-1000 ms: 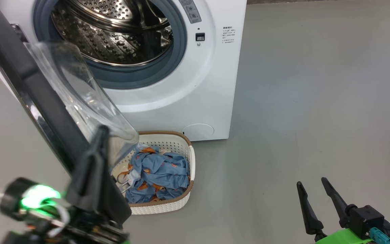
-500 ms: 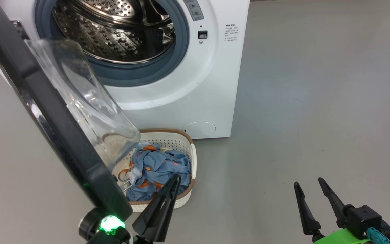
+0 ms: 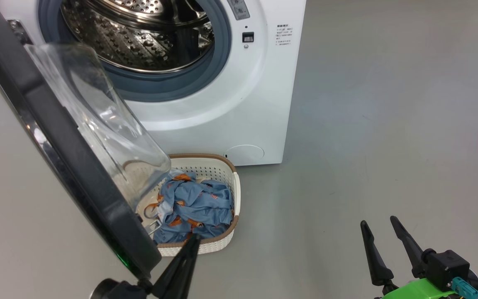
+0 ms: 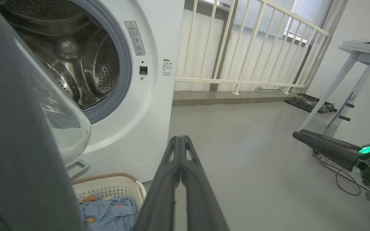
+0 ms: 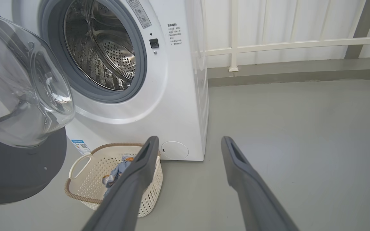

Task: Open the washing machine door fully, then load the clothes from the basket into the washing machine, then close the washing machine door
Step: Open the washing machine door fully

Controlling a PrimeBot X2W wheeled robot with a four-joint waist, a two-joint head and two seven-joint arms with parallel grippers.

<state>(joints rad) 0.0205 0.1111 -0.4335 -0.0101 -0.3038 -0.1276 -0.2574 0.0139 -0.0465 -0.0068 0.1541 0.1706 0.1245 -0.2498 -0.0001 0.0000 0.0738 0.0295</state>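
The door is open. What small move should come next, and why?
Probably push the door further open with the left gripper. It is shut, its tip in the air by the door, and the clothes lie in the basket, not yet loaded.

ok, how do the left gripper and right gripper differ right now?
Left gripper is shut, fingers pressed together; right gripper is open, fingers apart. Left gripper is in the air by the door; right gripper sits over the floor, off to the side. Both empty, same long dark fingers.
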